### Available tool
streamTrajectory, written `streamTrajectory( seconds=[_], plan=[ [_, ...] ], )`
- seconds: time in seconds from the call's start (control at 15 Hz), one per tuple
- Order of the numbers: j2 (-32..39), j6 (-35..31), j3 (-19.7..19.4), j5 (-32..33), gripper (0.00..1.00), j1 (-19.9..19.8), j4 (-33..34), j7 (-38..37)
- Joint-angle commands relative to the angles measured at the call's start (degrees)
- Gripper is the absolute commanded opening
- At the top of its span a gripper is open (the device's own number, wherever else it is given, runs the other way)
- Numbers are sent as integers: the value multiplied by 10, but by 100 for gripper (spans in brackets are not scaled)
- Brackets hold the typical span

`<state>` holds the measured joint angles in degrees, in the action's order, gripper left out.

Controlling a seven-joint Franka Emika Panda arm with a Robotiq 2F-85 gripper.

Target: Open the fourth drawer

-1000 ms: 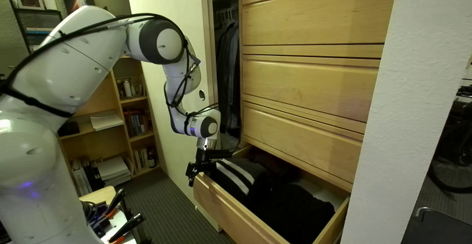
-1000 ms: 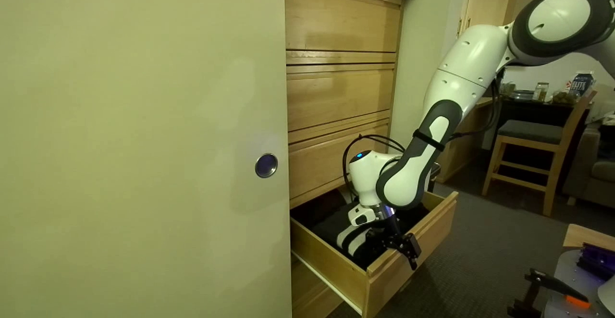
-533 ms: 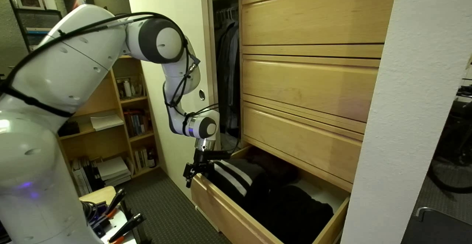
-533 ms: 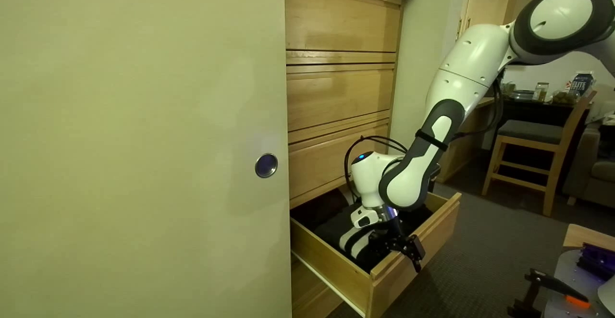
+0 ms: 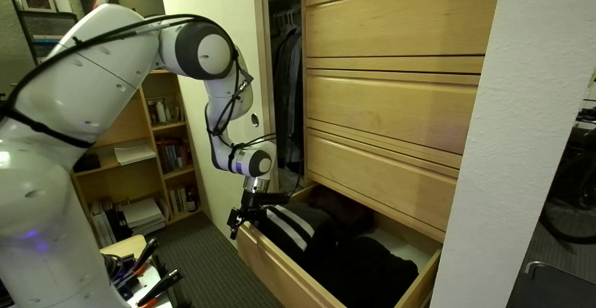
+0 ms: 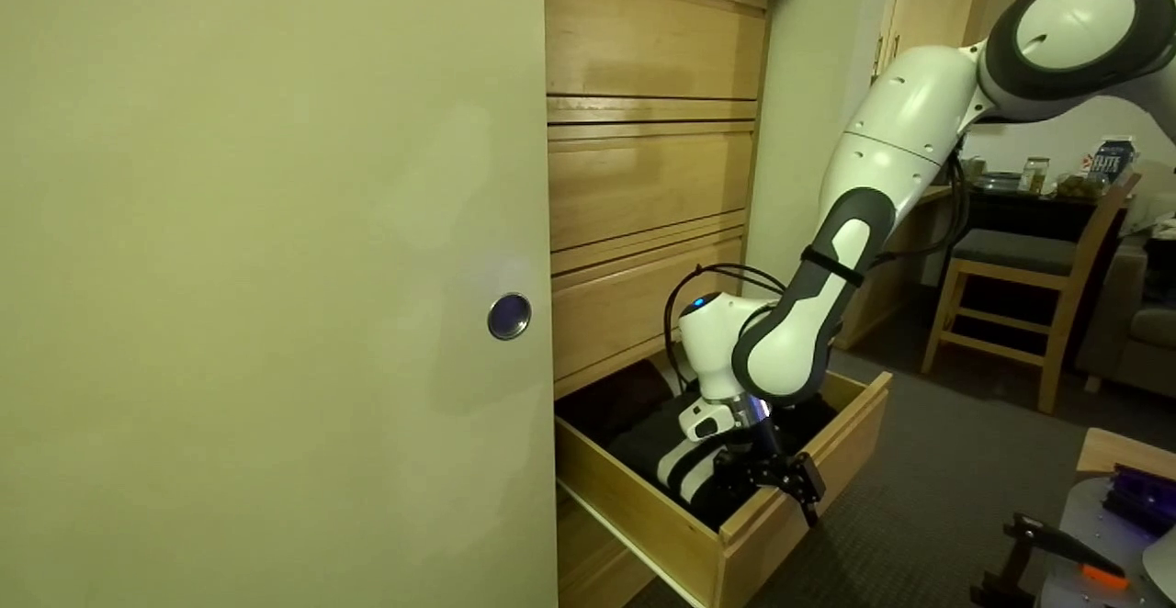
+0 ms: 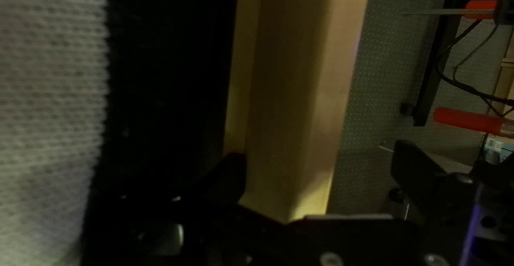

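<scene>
The fourth drawer (image 5: 279, 275) stands pulled well out of the blond-wood chest (image 5: 393, 63), its plain front held forward over the carpet (image 5: 209, 257). The gripper (image 7: 319, 155) is at the top edge of that front, toward the end nearest the sliding door (image 6: 276, 268), and reaches down over it so that the wood passes between the fingers. In the wrist view these are spread wide: one finger (image 7: 229, 177) is on the inner side of the front, touching it or just beside it, I cannot tell which; the opposite finger (image 7: 417, 173) is beyond the outer face, with carpet showing between. The front is thus straddled, not clamped. Behind it, inside the drawer, lie dark clothes (image 5: 363, 266), one piece with pale stripes just beside the gripper. Above the drawer, three similar drawer fronts (image 5: 386, 108) sit flush in the chest. The white arm (image 6: 873, 149) bends down to the gripper from the room side. Farther off are a bookcase (image 5: 130, 183) and, in an exterior view, a wooden chair (image 6: 1015, 253) with a grey seat.
</scene>
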<state>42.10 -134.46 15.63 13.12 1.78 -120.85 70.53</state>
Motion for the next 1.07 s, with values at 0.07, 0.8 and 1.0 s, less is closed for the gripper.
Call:
streamTrajectory(
  seconds=[0.07, 0.8, 1.0],
  plan=[
    [-9, 4, 28, -30, 100, -17, -34, 47],
    [0, 1, -3, -20, 100, 1, 1, 25],
    [0, 1, -3, -20, 100, 1, 1, 25]
  ],
)
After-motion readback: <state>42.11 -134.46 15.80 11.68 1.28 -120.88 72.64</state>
